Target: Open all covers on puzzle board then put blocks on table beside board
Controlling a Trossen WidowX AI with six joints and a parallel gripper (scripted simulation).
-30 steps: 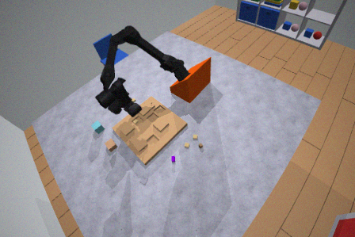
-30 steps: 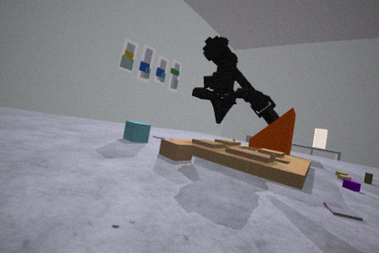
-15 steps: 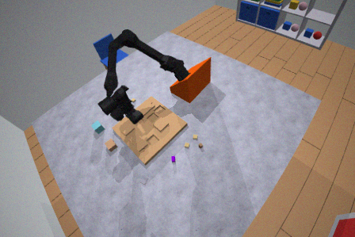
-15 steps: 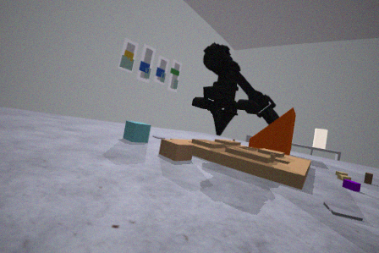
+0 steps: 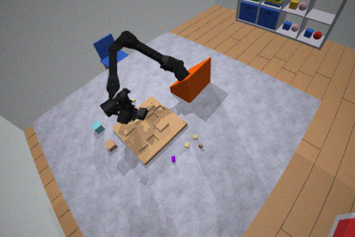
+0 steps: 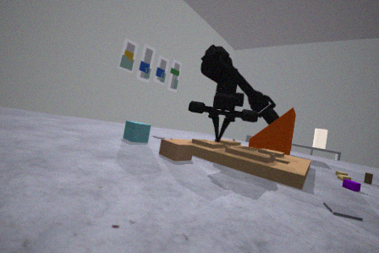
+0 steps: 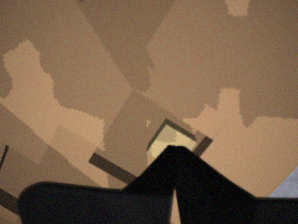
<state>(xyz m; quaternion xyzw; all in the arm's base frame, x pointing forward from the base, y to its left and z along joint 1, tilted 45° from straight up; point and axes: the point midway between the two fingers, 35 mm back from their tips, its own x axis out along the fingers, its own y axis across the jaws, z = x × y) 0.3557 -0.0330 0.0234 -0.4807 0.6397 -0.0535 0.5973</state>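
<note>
The tan puzzle board (image 5: 174,127) (image 6: 292,167) (image 7: 240,50) lies on the grey mat, with several flat covers (image 5: 162,126) (image 6: 249,153) on its top. My gripper (image 5: 136,118) (image 6: 218,140) (image 7: 175,153) is shut and empty, its tips pointing down at the board's far left corner. In the wrist view the fingertips stand right at a square well that holds a pale yellow block (image 7: 164,143). A darker square cover (image 7: 125,127) lies over part of that well. A purple block (image 5: 173,158) (image 6: 351,185), two tan blocks (image 5: 186,144) (image 5: 195,136) and a brown block (image 5: 200,145) (image 6: 368,178) lie on the mat right of the board.
A cyan cube (image 5: 97,127) (image 6: 136,131) and a tan cube (image 5: 111,145) lie left of the board. An orange wedge (image 5: 192,79) (image 6: 277,135) stands behind it, close to the arm's base. A blue chair (image 5: 104,50) and a shelf (image 5: 289,6) stand further off.
</note>
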